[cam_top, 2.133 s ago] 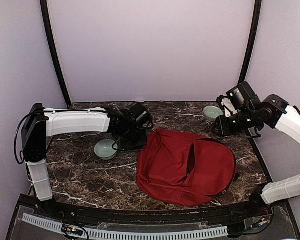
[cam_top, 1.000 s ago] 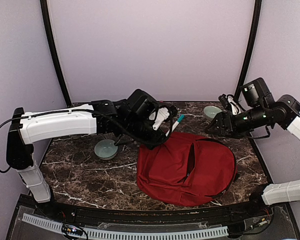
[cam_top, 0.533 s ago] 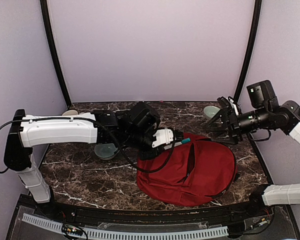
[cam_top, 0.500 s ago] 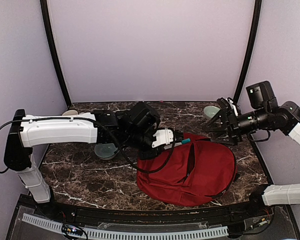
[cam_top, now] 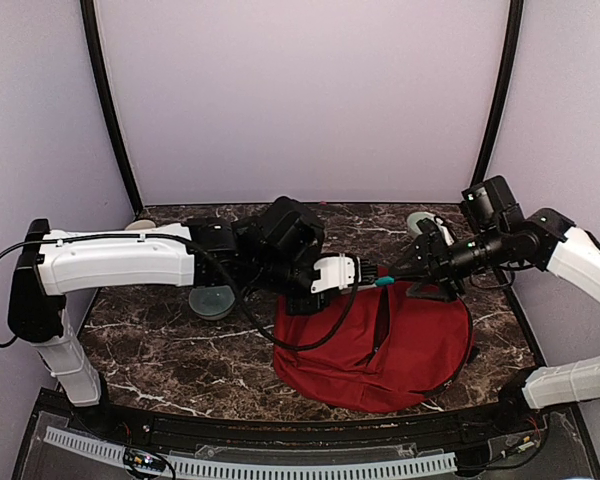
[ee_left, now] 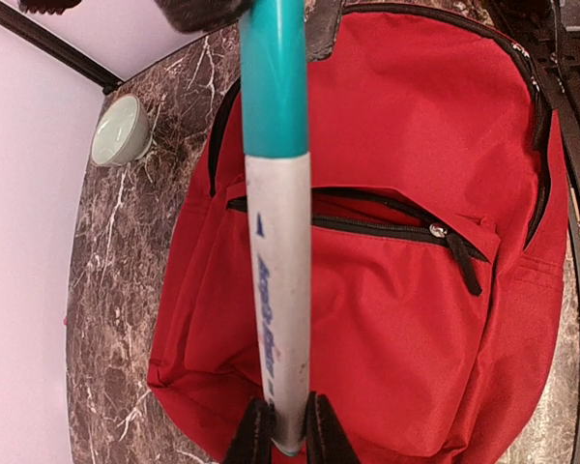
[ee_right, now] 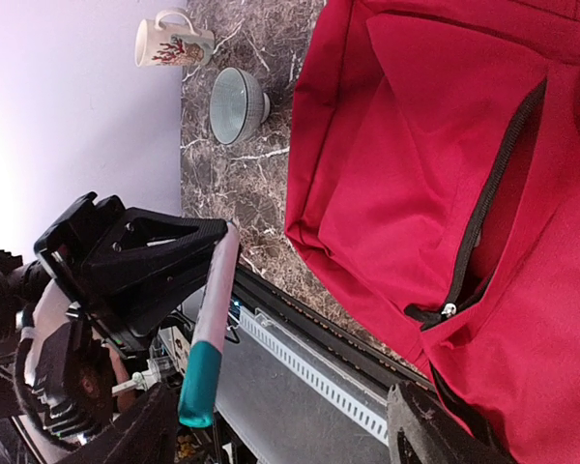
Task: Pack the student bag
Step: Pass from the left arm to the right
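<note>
The student bag (cam_top: 410, 340) is a dark-red backpack lying flat on the marble table, its front pocket zipper (ee_left: 367, 220) partly open. My left gripper (cam_top: 365, 272) is shut on a white pen with a teal cap (cam_top: 380, 280) and holds it level above the bag's top left. In the left wrist view the fingertips (ee_left: 261, 437) pinch the pen's white end (ee_left: 280, 290). My right gripper (cam_top: 417, 268) is open, facing the teal cap from the right. In the right wrist view the cap (ee_right: 201, 387) sits just inside one open finger (ee_right: 135, 435), not touched.
A pale green bowl (cam_top: 212, 298) stands left of the bag, under my left arm. A second bowl (cam_top: 420, 222) is at the back right. A white mug (ee_right: 174, 43) stands at the far back left. Black frame posts stand at both back corners.
My left gripper carried the pen rightward over the bag's top edge. My right gripper moved to the left, up to the pen's teal end.
</note>
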{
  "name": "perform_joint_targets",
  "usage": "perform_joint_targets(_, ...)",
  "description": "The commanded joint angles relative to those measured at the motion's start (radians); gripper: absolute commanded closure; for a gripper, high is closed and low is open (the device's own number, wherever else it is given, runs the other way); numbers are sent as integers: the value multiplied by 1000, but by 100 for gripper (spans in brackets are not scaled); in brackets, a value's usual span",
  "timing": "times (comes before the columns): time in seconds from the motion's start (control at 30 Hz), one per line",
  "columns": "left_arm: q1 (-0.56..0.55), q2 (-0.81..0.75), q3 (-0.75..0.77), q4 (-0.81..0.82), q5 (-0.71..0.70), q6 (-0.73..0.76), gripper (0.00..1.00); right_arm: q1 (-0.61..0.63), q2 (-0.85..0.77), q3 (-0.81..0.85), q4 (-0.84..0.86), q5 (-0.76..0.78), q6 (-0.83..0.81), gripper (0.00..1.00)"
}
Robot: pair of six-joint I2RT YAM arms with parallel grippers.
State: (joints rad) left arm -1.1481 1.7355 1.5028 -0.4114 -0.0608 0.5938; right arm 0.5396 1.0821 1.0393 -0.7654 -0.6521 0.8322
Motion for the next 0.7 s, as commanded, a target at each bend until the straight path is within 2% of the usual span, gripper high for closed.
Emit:
perform_joint_targets(0.0, -12, 19, 65, 6, 8, 5, 100, -5, 49, 41, 92, -28, -9, 29)
perform_joint_targets(0.33, -13, 147, 275, -163, 15, -68, 100, -3, 85, 60, 131, -77, -23, 50)
perform_joint_targets(0.4, -13, 168, 309, -192, 12, -91, 100, -3, 81, 60, 134, -81, -24, 57)
perform_joint_targets(0.67, -13, 174, 322, -191, 19, -104, 100, -4, 67, 40, 117, -70, -35, 95)
